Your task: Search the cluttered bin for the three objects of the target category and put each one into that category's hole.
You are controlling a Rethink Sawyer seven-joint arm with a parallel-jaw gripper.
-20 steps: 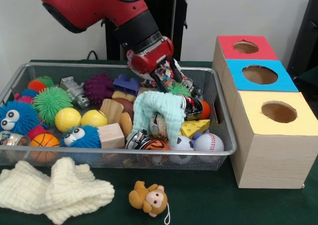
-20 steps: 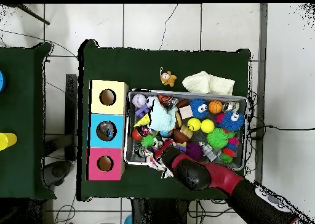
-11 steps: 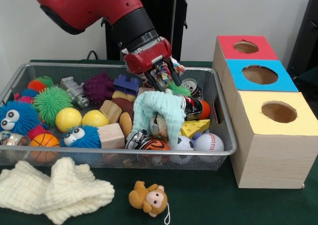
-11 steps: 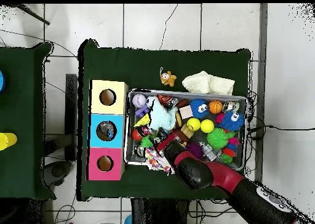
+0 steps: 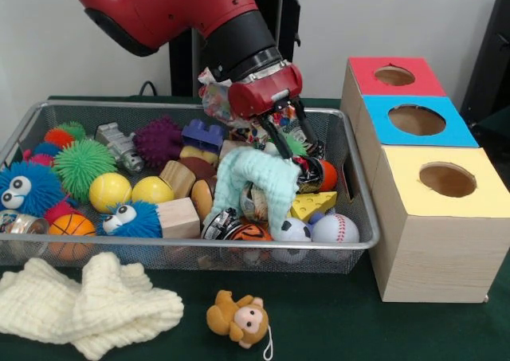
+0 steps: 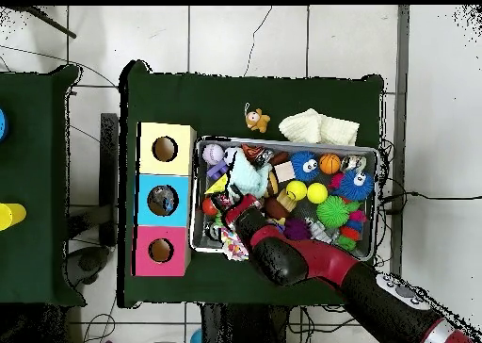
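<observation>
Crumpled many-coloured wrapper (image 5: 213, 98) lies at the back of the wire bin (image 5: 119, 104), sticking up over its rim, in the front view. It lies behind the claw (image 5: 288, 138), showing to its left as pictured, up by its red wrist. The claw is not clamped on the wrapper; it stands wide open. The claw's tips reach down into the clutter, just above a pale green cloth (image 5: 255, 174) draped over the toys, with a small green spiky ball (image 5: 285, 144) right at them. Off to the picture's right of the claw stand the red box (image 5: 362, 78), the blue box (image 5: 382, 134) and the yellow box (image 5: 406, 209), each with a round hole on top.

From overhead, the claw (image 6: 233, 209) sits inside the bin (image 6: 282, 141) at the end nearest the boxes. The wrapper (image 6: 232, 247) shows just beside it, over the bin's rim. The pale green cloth (image 6: 247, 179) lies just beyond the claw, and the blue box (image 6: 143, 200) is the closest of the three.
</observation>
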